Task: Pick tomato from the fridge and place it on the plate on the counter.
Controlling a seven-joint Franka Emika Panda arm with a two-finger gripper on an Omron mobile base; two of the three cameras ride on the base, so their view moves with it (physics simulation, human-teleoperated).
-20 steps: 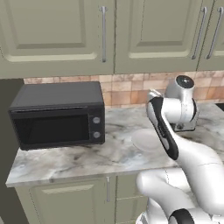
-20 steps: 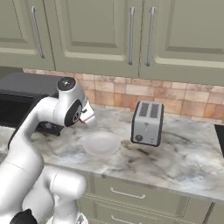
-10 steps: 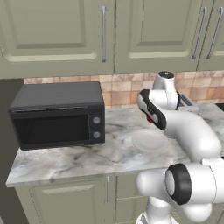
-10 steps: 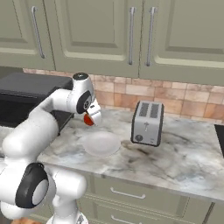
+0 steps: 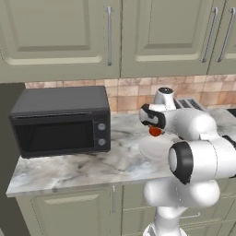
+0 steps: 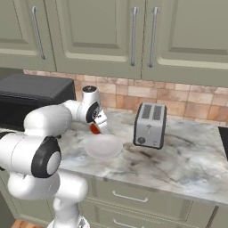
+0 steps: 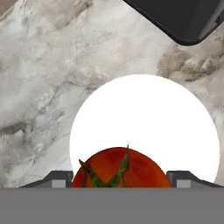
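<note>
1. The tomato point(image 7: 120, 168) is seen in the hand view between the two dark finger tips of the hand point(image 7: 120, 179), w/ green stem leaves facing the camera; the hand is clamped on it from both sides.
2. In the left base view the tomato point(image 5: 155, 132) is held under the hand point(image 5: 155, 129), above the far edge of the plate point(image 5: 154, 150); whether it touches the plate can't be told.
3. In the right base view the tomato point(image 6: 95, 128) is seen at the hand point(image 6: 96, 126), just over the back-left rim of the plate point(image 6: 103, 147).
4. The plate point(image 7: 144, 127) is seen directly below the tomato in the hand view, lying on the marbled bench point(image 7: 39, 74).
5. A black microwave point(image 5: 60, 120) is stood on the bench point(image 5: 83, 168) well left of the plate; the toaster's corner point(image 7: 183, 17) is seen at the top of the hand view.
6. A silver toaster point(image 6: 150, 125) is stood on the bench point(image 6: 178, 164) near the plate's right side, apart from it.
7. Sage-green upper cabinets point(image 6: 133, 35) are hung above a tiled backsplash point(image 6: 187, 103).
</note>
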